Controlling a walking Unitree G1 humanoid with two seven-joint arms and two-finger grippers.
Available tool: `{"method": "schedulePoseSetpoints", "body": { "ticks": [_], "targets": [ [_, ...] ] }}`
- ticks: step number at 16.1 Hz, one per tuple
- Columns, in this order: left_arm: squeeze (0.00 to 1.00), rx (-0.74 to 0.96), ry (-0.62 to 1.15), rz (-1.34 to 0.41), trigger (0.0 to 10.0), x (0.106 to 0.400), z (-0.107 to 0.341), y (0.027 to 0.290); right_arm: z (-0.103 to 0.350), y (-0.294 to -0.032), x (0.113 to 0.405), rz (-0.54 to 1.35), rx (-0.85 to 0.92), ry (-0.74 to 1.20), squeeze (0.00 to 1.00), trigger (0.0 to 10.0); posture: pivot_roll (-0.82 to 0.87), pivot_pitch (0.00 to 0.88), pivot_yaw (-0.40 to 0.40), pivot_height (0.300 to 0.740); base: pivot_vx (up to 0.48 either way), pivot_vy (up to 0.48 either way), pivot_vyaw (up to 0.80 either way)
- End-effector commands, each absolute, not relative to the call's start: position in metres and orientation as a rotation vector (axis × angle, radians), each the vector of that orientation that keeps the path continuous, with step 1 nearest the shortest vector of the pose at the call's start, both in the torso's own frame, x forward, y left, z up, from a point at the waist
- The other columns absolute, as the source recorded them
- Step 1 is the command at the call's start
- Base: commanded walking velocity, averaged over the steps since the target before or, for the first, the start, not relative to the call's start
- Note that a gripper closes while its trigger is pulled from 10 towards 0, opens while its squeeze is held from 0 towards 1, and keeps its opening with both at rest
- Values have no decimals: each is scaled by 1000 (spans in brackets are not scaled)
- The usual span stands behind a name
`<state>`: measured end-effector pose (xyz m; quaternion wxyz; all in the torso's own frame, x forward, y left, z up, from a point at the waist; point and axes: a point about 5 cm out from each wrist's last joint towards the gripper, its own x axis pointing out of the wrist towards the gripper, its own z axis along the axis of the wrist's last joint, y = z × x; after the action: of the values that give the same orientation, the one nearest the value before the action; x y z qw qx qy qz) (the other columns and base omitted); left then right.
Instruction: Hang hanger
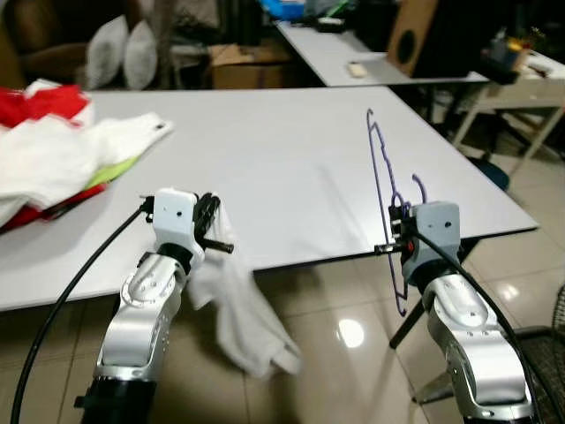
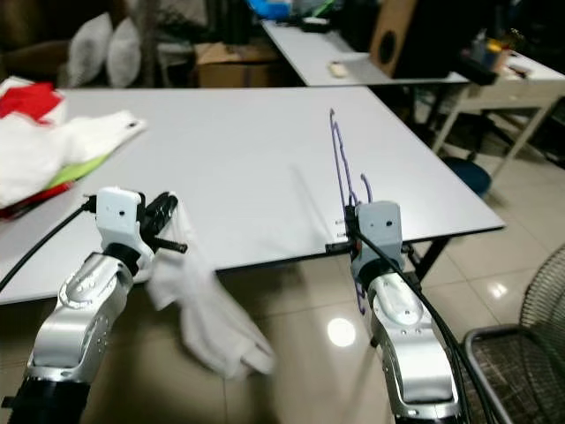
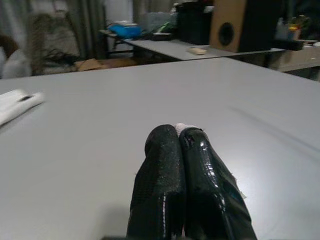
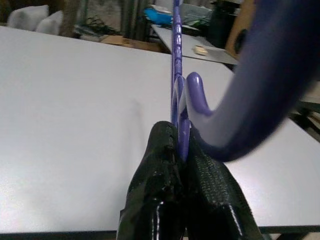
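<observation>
purple hanger [image 1: 381,168] in right gripper [image 4: 181,150] (upright), white cloth [image 1: 238,309] in left gripper [image 3: 178,137]

The two eye views look forward and down from the robot's head, side by side, onto the near edge of a white table [image 1: 291,168] with both arms in the foreground; they share almost the whole scene, slightly offset. The left wrist view looks low and level across the tabletop, close behind the left gripper [image 3: 179,136]. The right wrist view looks the same way along the right gripper [image 4: 181,142], very near a purple hanger [image 4: 176,60]. Both wrist views share the far table and a speaker [image 3: 231,26].
</observation>
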<state>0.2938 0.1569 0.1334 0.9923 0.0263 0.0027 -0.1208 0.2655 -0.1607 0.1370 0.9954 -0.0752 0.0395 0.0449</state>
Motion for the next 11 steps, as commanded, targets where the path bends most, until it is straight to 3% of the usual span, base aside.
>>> {"method": "schedulePoseSetpoints", "body": {
  "ticks": [1, 7, 9, 11],
  "targets": [
    [0, 45, -21, -279, 10000, 295, 140, 148, 139, -170, 266, 60, -159, 75, 0, 10000, -153, 0, -51, 740, 364, 0, 0],
    [0, 42, -19, -307, 10000, 295, 139, 145, 139, -171, 264, 63, -162, 73, 0, 10000, -156, 0, -48, 740, 355, 0, -474],
    [0, -27, -7, -394, 10000, 296, 143, 133, 135, -171, 262, 151, -164, 104, 0, 10000, -153, 0, -52, 740, 0, 0, 0],
    [0, 49, -49, -509, 10000, 312, 159, 123, 136, -173, 251, 363, -187, 136, 0, 10000, -149, 0, -53, 740, 0, 0, 0]
  ]
}}
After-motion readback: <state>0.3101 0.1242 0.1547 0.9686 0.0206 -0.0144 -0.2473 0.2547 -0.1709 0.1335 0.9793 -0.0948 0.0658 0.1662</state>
